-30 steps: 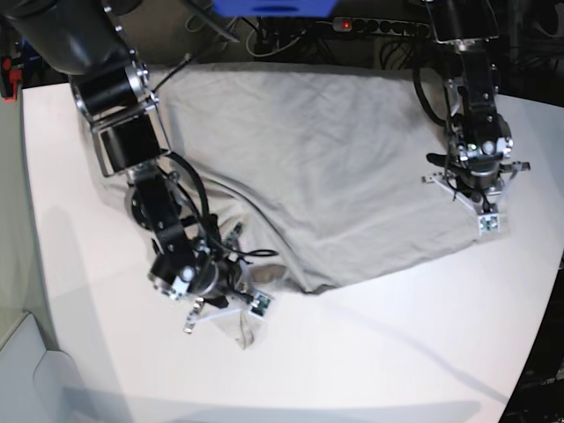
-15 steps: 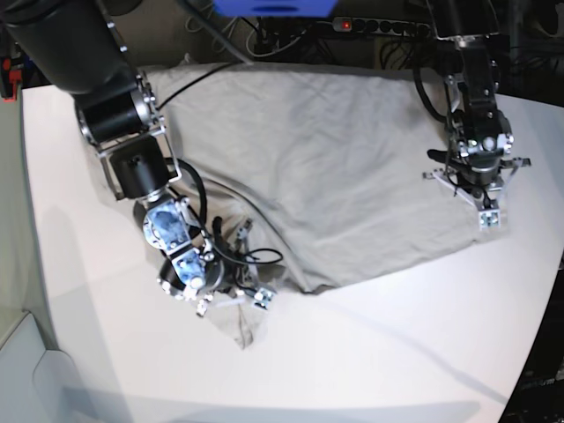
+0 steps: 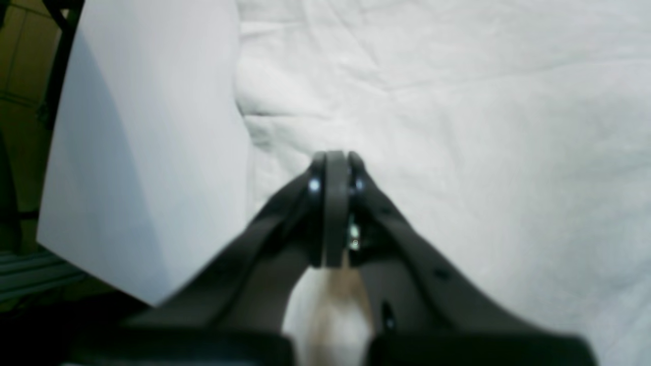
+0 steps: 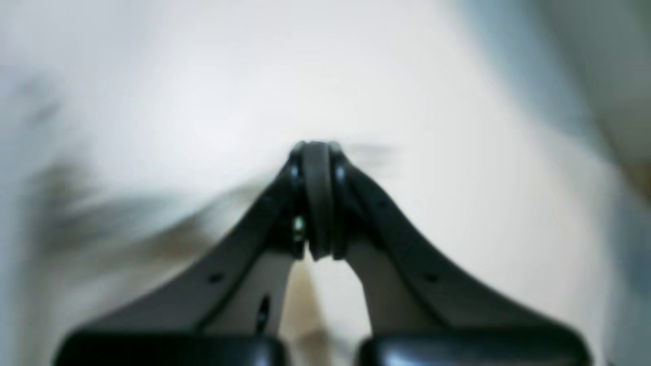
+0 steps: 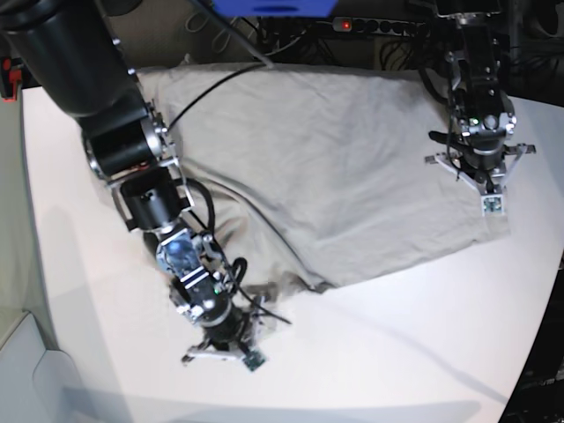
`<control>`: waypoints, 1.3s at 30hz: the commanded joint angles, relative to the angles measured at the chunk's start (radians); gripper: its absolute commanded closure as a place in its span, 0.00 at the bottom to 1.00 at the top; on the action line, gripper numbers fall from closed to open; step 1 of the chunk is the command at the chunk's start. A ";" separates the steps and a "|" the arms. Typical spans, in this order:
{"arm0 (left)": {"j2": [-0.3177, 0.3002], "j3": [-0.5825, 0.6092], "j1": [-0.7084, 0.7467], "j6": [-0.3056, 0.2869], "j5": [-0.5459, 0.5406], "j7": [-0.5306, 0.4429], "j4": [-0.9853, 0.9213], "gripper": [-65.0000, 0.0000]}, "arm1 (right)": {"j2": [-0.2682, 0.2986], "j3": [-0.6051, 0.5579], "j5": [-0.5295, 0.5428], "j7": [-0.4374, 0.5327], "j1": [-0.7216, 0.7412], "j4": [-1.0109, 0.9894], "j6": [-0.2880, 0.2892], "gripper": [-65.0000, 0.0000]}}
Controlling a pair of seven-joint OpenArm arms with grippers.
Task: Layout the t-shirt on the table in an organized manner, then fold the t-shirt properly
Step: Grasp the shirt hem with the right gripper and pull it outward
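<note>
Setting: a robotics lab or test workspace is being shown. A large white table is being used as a work surface for a large cloth, with two black robot arms being operated over it. Behind the far edge, a black power strip with a lit red switch is being seen among loose cables, beside a blue object cut off by the frame. Dark metal framing is being glimpsed past the table's side.
</note>
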 commanded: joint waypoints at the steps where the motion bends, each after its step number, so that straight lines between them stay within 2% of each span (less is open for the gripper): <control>1: -0.010 -0.002 -0.004 0.003 0.006 -0.020 0.023 1.00 | 0.003 0.002 0.008 0.049 0.044 0.029 -0.071 1.00; 2: -0.010 -0.009 -0.004 0.003 0.006 -0.020 0.023 1.00 | 0.022 0.002 0.008 0.069 0.036 0.055 -0.103 1.00; 5: -0.007 -0.033 -0.006 0.003 0.006 -0.020 0.017 1.00 | 0.042 0.002 0.008 0.072 -0.018 0.163 -0.105 1.00; 9: -0.007 -0.035 -0.012 0.003 0.005 -0.020 0.014 1.00 | 0.063 0.004 0.008 -0.066 -0.029 0.218 -0.099 1.00; 10: -0.007 -0.035 -0.012 0.003 0.005 -0.020 0.012 1.00 | 0.063 0.004 0.008 -0.108 -0.029 0.213 -0.069 1.00; 14: -0.005 -0.032 -0.013 0.003 0.003 -0.020 0.012 1.00 | 0.063 0.006 0.010 -0.209 -0.058 0.215 0.165 1.00; 15: -0.005 -0.030 -0.013 0.003 0.003 -0.020 0.012 1.00 | 0.063 0.006 0.010 -0.218 -0.064 0.215 0.196 1.00; 21: -0.002 -0.030 -0.015 0.003 0.002 -0.020 0.018 1.00 | 0.060 0.004 0.010 -0.275 -0.093 0.210 0.296 1.00; 31: -0.001 -0.035 -0.009 0.003 0.002 -0.020 0.021 1.00 | 0.054 -0.017 0.010 -0.255 -0.102 0.115 0.305 1.00; 34: -0.001 -0.035 -0.006 0.003 0.002 -0.020 0.023 1.00 | 0.052 -0.079 0.008 -0.172 -0.101 0.067 0.303 1.00; 39: -0.001 -0.036 0.011 0.003 0.005 -0.020 0.023 1.00 | 0.039 -0.088 0.008 -0.059 -0.073 -0.005 0.299 1.00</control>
